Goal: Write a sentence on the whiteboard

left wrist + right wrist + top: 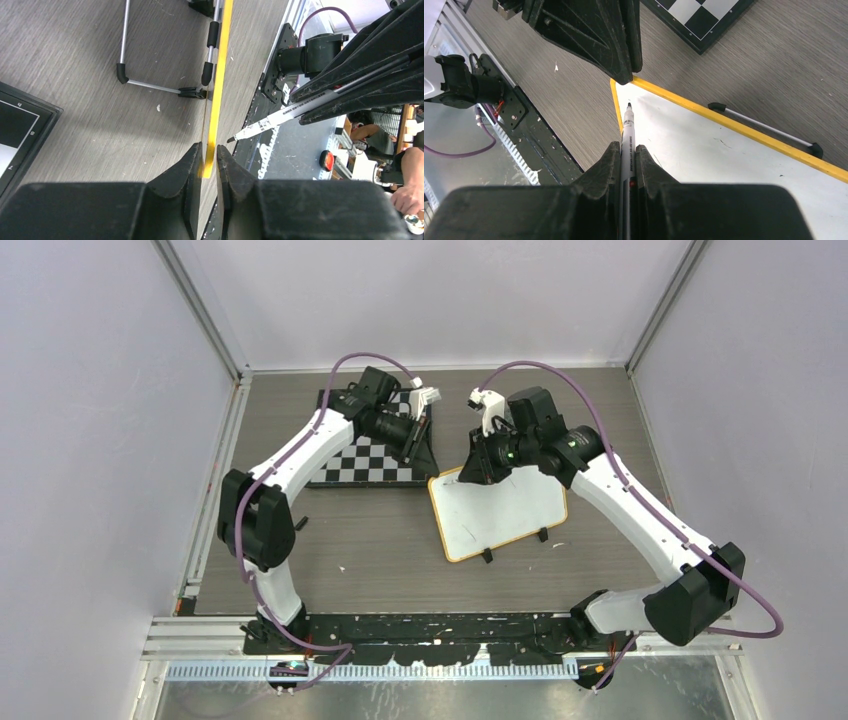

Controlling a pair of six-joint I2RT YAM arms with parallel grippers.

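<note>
Grey wood-grain worktop (370,540) carries the whiteboard (505,515) at the middle of the top view, with no writing on it that I can make out. At the board's upper-left corner the left gripper (209,150) has its jaws pinching the yellow rim (217,90), steadying it. Just beside it, the right gripper (626,147) has its jaws pressed on a marker (628,125), whose tip is at that same corner; whether it touches I cannot tell. Beyond, at upper left, lies the chessboard (375,460). To write well, I judge: hold the rim firmly, lower the tip gently, start clear of the left jaws, and run strokes toward the open lower right.
</note>
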